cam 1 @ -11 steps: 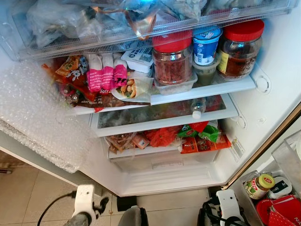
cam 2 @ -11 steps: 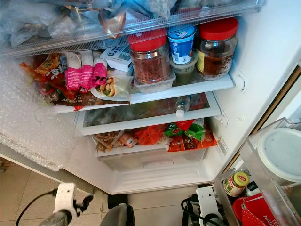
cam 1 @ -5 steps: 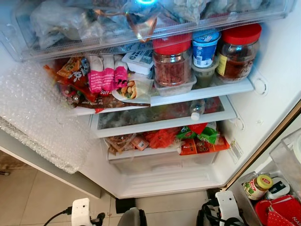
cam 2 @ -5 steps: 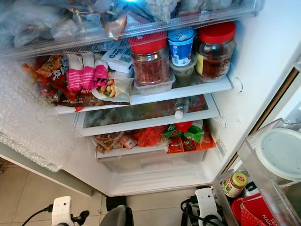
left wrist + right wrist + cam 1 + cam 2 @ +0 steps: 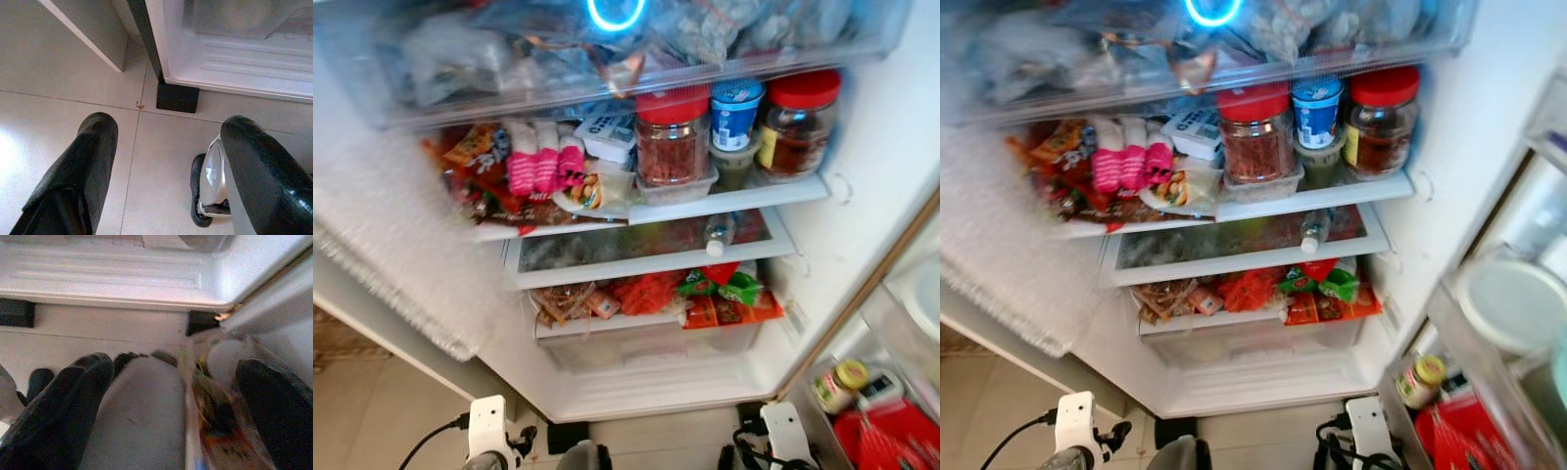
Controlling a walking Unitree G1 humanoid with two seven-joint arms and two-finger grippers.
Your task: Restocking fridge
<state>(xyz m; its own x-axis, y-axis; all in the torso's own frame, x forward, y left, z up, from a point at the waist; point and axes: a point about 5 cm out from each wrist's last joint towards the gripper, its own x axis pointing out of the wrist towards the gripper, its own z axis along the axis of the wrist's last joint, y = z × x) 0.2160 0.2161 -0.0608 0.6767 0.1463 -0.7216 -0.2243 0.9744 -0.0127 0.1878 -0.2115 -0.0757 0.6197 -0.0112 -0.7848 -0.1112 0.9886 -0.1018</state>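
The fridge (image 5: 862, 127) stands open and full. Two jars with red lids (image 5: 673, 137) sit on a shelf (image 5: 734, 199) with a blue cup (image 5: 736, 110) between them, and pink packs (image 5: 540, 162) lie at the shelf's left end. A small bottle (image 5: 716, 235) lies on the shelf below. The door bin (image 5: 1503, 362) on the right holds a small jar (image 5: 1420, 380). The left gripper (image 5: 161, 171) hangs low over the floor (image 5: 58, 117), its fingers (image 5: 90, 156) wide and holding nothing. The right gripper (image 5: 171, 401) hangs near the fridge's bottom edge, fingers (image 5: 68, 396) wide too, holding nothing.

Two red-lidded jars (image 5: 673, 137), one yogurt cup (image 5: 735, 111).
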